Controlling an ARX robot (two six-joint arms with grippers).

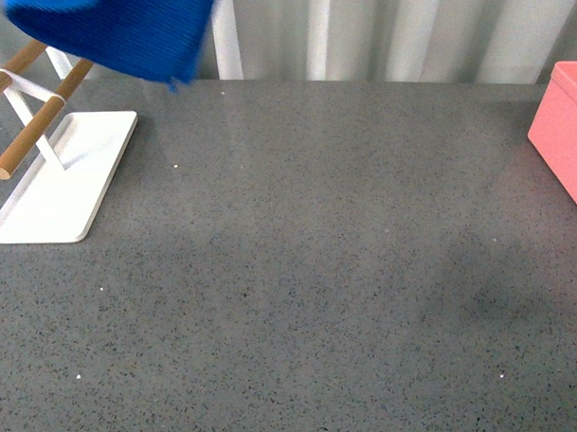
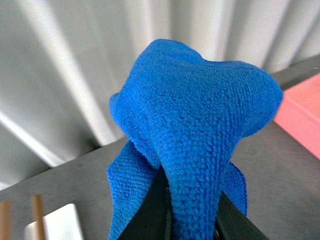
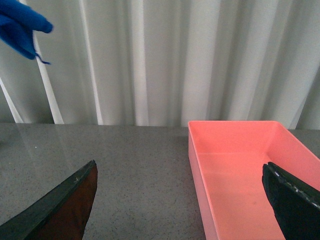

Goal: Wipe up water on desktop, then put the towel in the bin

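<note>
Left jaws clamped on the towel [image 1: 121, 27], held high off the surface [image 1: 299, 253], well away from the bin [image 1: 565, 130], probably for a clear carry; right jaws apart near the bin.

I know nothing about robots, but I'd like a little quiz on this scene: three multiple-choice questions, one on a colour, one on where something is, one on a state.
1. What colour is the bin?
A. Pink
B. Green
C. Yellow

2. Where is the towel?
A. In the bin
B. Up in the air, in the left gripper
C. Flat on the desktop

3. How is the right gripper?
A. Shut on the towel
B. Open, holding nothing
C. Shut on the bin's wall

Answers:
1 A: its walls are salmon pink.
2 B: the left wrist view shows dark fingers pinching the blue cloth, clear of the desktop.
3 B: the right wrist view shows its fingers wide apart with nothing between them.
</note>
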